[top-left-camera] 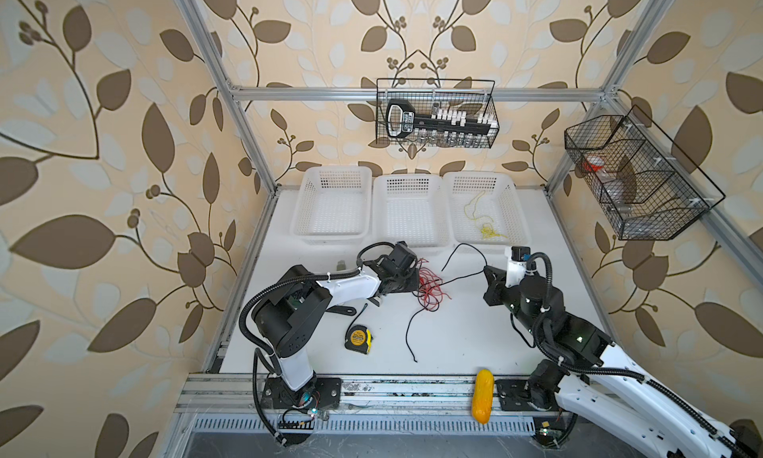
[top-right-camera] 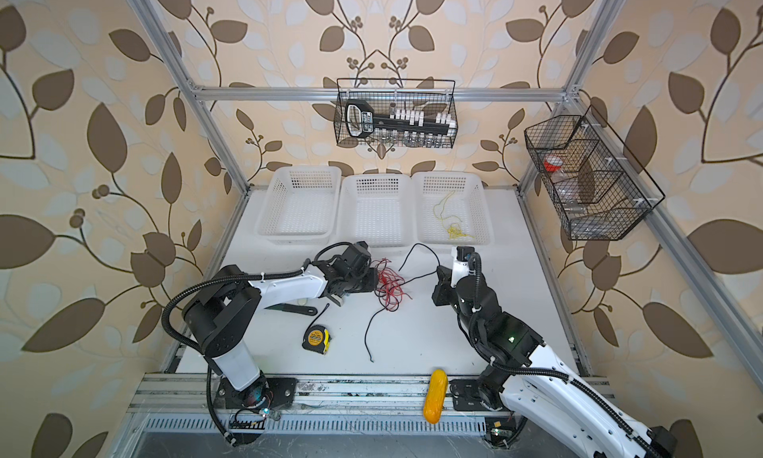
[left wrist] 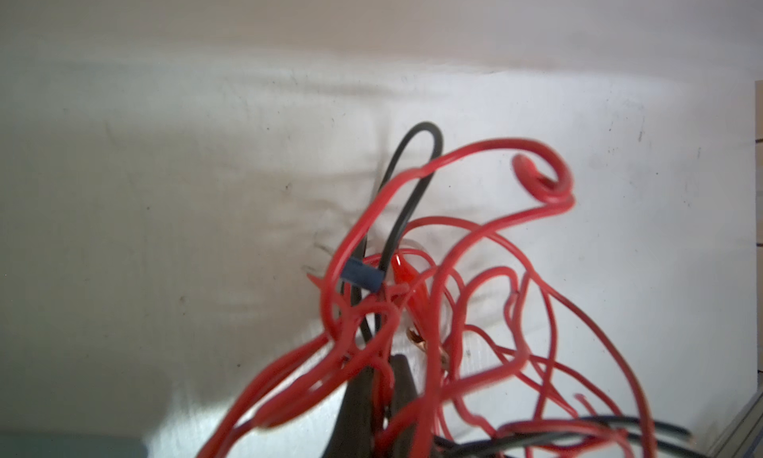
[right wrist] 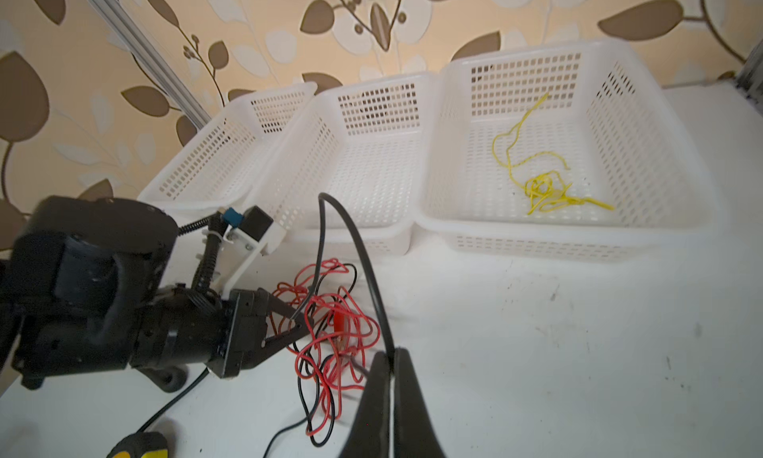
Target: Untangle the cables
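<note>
Near the middle of the white surface (top-left-camera: 475, 332), nearer its far edge, the red cables (top-left-camera: 431, 286) lay in a loose knot. The left gripper (right wrist: 308, 319) sat at the knot's left side, jaws pressed together on red strands. The right gripper (right wrist: 390, 352) stood just right of the knot, jaws closed on the black cable (right wrist: 359, 245), which arched up from the tips and dropped back into the tangle. A black strand (top-left-camera: 408, 332) trailed from the knot toward the front edge.

Along the far edge were three white baskets, and the yellow cable (top-left-camera: 483, 225) lay coiled in the right basket (top-left-camera: 521, 212), well apart from the knot. A tape measure (top-left-camera: 358, 339) lay front-left of the knot. A dark flat tool (top-right-camera: 289, 309) lay beside it, partly under the left arm. In both top views the left arm's wrist covered the knot's left side and hid the pinch.

The left wrist view showed what lay inside the knot: a small blue sleeve (left wrist: 361, 276), a red clip (left wrist: 402, 270) and bare copper ends (left wrist: 417, 336). Only the right wrist view showed the black cable entering between the right fingertips. Only the top views showed a yellow oblong object (top-left-camera: 483, 396) on the front rail and two wire baskets (top-left-camera: 435, 113) hung on the frame.
</note>
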